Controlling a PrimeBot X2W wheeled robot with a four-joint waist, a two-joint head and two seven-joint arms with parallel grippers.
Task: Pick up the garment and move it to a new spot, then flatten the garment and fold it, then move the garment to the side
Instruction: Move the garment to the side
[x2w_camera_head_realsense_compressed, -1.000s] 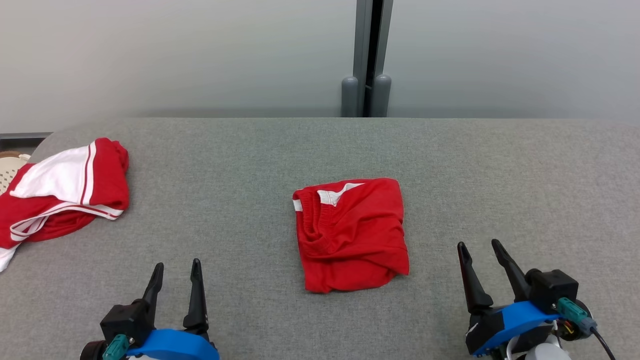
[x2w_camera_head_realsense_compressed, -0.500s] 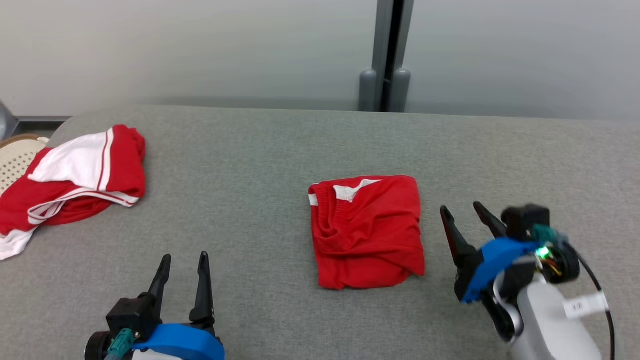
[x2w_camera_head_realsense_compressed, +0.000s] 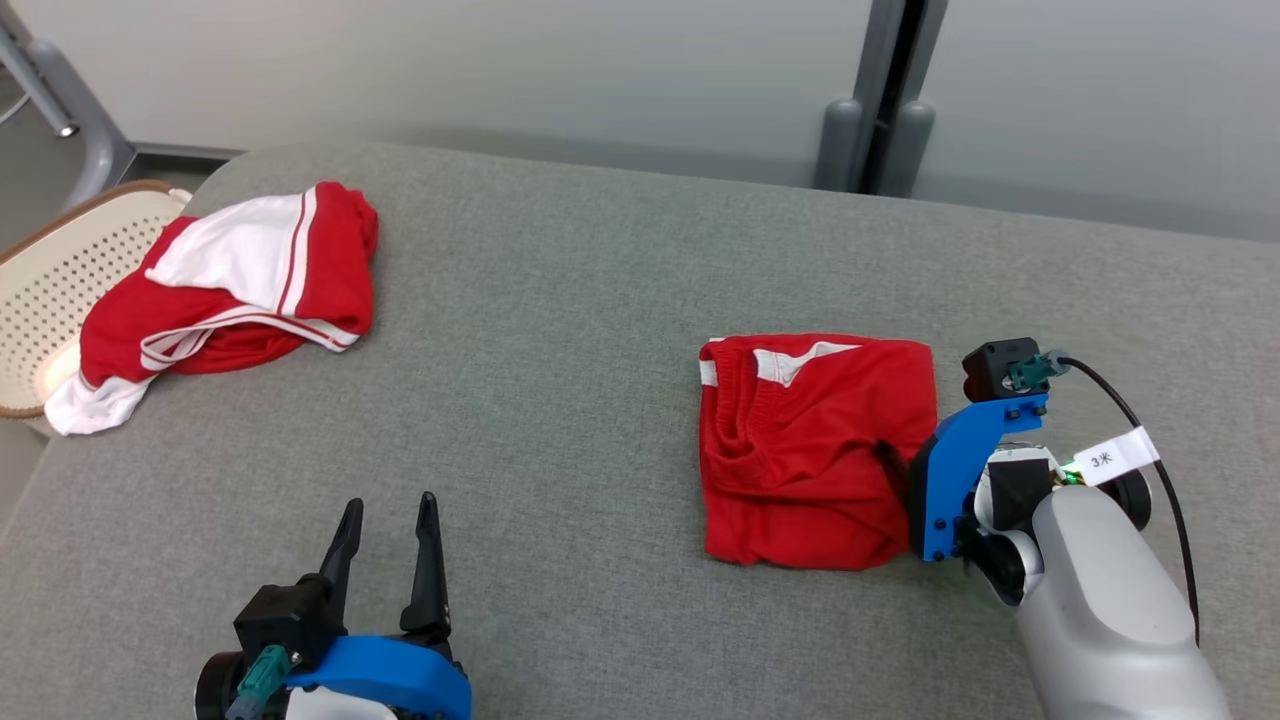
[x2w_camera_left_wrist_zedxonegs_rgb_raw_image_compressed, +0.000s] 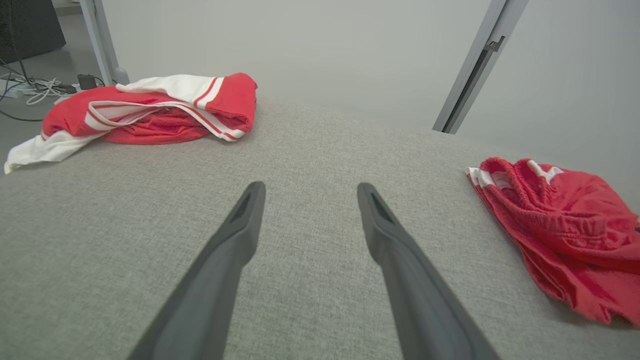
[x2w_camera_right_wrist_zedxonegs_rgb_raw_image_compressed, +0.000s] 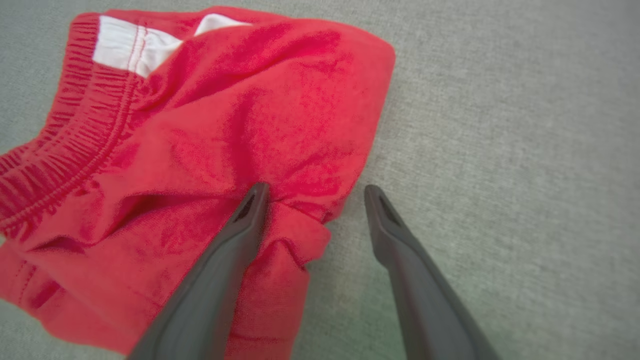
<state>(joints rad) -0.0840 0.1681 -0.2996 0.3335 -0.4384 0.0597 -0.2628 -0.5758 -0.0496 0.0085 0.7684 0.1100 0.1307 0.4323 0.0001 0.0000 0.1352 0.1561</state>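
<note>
Red shorts (x2w_camera_head_realsense_compressed: 800, 450) lie folded in a near-square packet right of centre on the grey surface (x2w_camera_head_realsense_compressed: 560, 330). Flattening and folding look done, so I'd say only the move to the side is left. The right gripper (x2w_camera_right_wrist_zedxonegs_rgb_raw_image_compressed: 315, 191) is spread wide at the packet's right edge, one finger on cloth, the other over bare surface, nothing pinched yet. The left gripper (x2w_camera_head_realsense_compressed: 390, 500) is wide, empty and well apart. The waistband runs far-to-near down the left side, with white patches at the far-left corner; no clear long axis.
</note>
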